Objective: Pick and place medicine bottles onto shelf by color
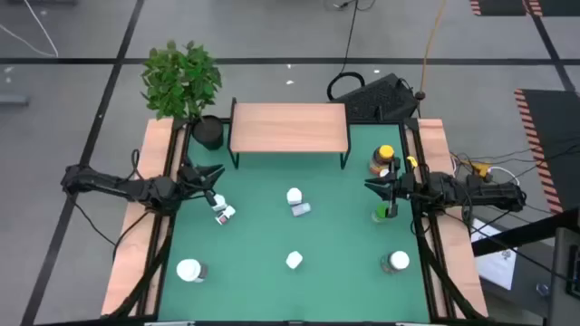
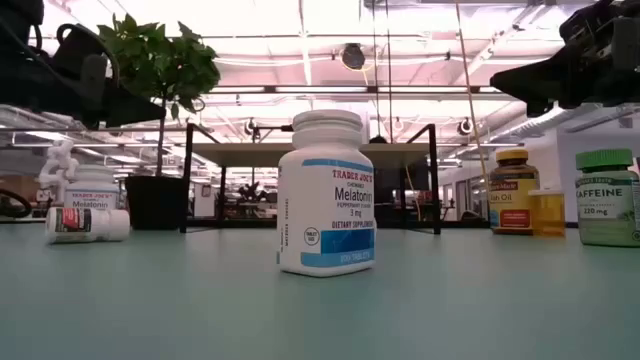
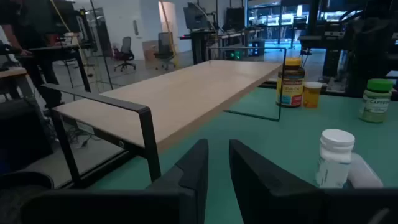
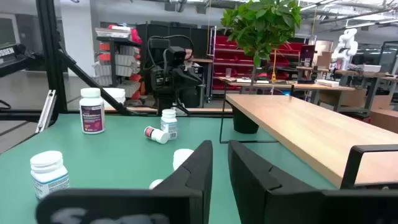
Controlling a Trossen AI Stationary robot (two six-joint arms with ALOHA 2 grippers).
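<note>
From above, the medicine bottles are lying scattered over the green bench, none sorted yet onto the empty shelf. The left gripper and right gripper are hovering inward from opposite edges. Each wrist view is showing narrowly parted fingers holding nothing.

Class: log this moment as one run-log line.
left pincer: slightly open, empty | right pincer: slightly open, empty | shelf: bare | bottles: on table
</note>
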